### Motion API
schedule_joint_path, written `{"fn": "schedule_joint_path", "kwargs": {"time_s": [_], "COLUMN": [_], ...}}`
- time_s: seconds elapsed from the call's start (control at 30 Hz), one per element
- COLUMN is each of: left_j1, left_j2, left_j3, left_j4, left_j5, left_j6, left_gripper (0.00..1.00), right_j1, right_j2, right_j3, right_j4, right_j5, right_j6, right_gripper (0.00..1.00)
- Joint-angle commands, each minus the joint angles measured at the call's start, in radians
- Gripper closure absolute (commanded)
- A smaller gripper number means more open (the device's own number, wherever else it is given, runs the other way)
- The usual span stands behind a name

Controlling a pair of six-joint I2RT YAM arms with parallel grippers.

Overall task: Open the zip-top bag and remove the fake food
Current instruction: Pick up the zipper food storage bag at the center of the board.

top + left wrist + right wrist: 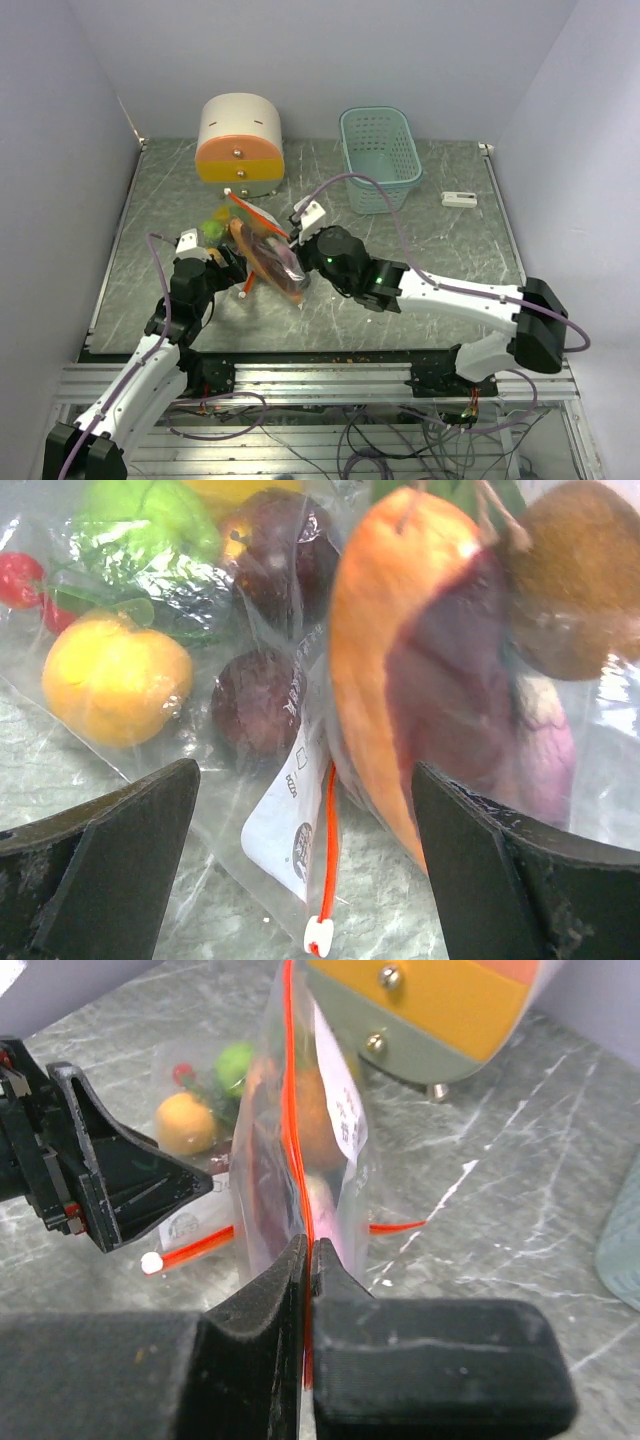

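Observation:
The clear zip-top bag stands on edge in mid-table with the fake food inside. My right gripper is shut on the bag's red zip edge, pinching it between both fingertips. In the left wrist view the bag shows an orange fruit, a lime-green fruit, dark purple pieces and a large orange-and-purple piece. My left gripper is open just in front of the bag. A red zip strip with a white slider lies between its fingers, untouched.
The round cream-and-orange drawer box stands right behind the bag. A teal basket sits at the back right, with a small white device beside it. The two grippers face each other closely across the bag.

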Motion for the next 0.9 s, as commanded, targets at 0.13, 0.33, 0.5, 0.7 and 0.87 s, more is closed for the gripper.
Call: {"fn": "schedule_joint_path", "kwargs": {"time_s": [0.13, 0.33, 0.5, 0.7, 0.87], "left_j1": [0.002, 0.002, 0.002, 0.002, 0.003], "left_j2": [-0.006, -0.008, -0.01, -0.014, -0.029], "left_j3": [-0.011, -0.011, -0.011, -0.009, -0.012], "left_j4": [0.001, -0.003, -0.006, -0.011, -0.02], "left_j5": [-0.009, -0.01, -0.011, -0.014, -0.018], "left_j6": [-0.003, -0.004, -0.004, -0.006, -0.01], "left_gripper": [0.02, 0.02, 0.02, 0.02, 0.02], "right_j1": [-0.009, -0.014, -0.022, -0.042, -0.063], "right_j2": [-0.104, 0.017, 0.174, 0.344, 0.396], "right_j3": [-0.04, 0.091, 0.29, 0.491, 0.487], "right_j4": [-0.025, -0.027, -0.084, -0.159, -0.14], "right_j5": [-0.008, -0.053, -0.117, -0.189, -0.234], "right_j6": [-0.078, -0.115, -0.141, -0.156, -0.125], "right_gripper": [0.83, 0.45, 0.37, 0.36, 0.37]}}
